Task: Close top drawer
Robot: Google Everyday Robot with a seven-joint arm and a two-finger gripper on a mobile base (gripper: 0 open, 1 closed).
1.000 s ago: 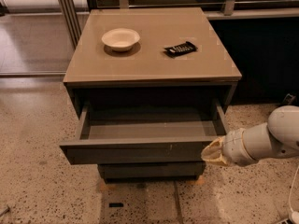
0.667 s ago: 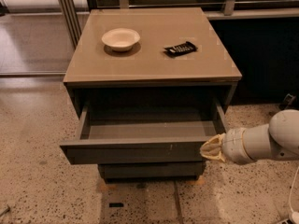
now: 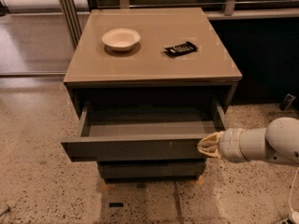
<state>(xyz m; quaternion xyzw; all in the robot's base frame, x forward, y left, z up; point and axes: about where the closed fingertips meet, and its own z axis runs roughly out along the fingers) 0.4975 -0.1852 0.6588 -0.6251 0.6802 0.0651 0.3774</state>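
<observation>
The top drawer [image 3: 135,148] of the grey-brown cabinet [image 3: 152,69] is pulled out and looks empty. Its flat front panel has a small white scuff near the middle right. My gripper [image 3: 204,146] reaches in from the right on a white arm [image 3: 261,143]. Its pale tips touch, or nearly touch, the right end of the drawer's front panel. A lower drawer front [image 3: 149,169] sits closed beneath it.
A white bowl [image 3: 121,38] and a black flat object [image 3: 180,48] lie on the cabinet top. Metal posts [image 3: 70,8] and a rail stand behind. Speckled floor [image 3: 42,185] surrounds the cabinet. A cable [image 3: 293,204] hangs at the lower right.
My gripper has shifted slightly left against the drawer's right front end. The drawer stands about as far out as before.
</observation>
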